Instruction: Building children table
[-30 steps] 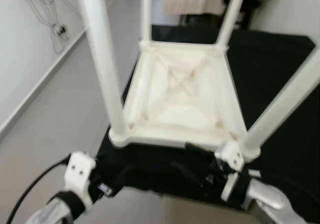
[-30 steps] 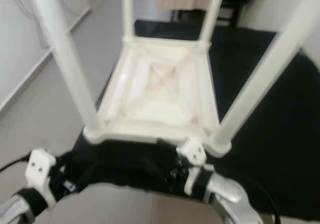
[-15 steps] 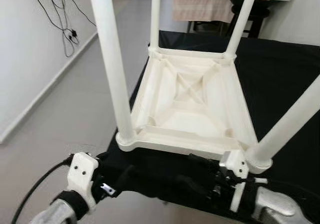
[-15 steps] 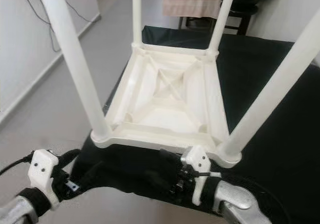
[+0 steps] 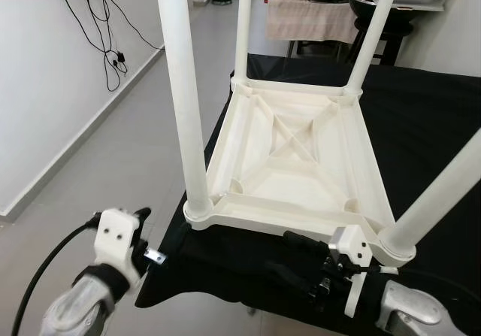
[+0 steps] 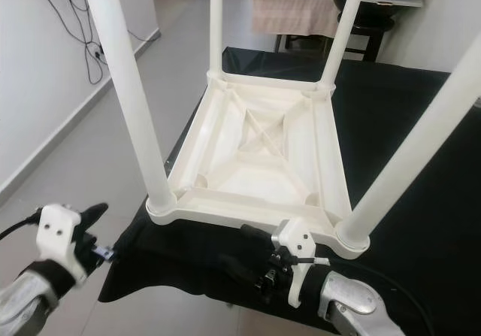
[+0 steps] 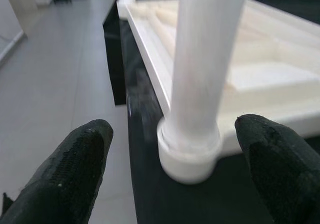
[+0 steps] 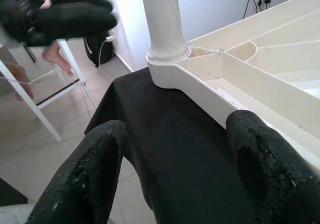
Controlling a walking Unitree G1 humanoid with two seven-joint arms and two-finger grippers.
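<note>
My left gripper (image 7: 170, 174) is spread wide, lined up on the near left leg (image 5: 183, 95) of the white moulded-plastic children's table (image 5: 293, 163), upside down on the black-covered surface (image 5: 428, 118). Looks light, stiff, smooth; I'd grip the legs. Right gripper (image 8: 175, 169) wide open, near the front rim. No containers.

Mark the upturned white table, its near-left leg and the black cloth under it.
white table (image 5: 297, 167), left eye view, on the ribbed underside of the top.
near-left leg (image 5: 183, 88), left eye view, midway up the shaft.
black cloth (image 5: 421, 125), left eye view, on the bare stretch right of the table.
</note>
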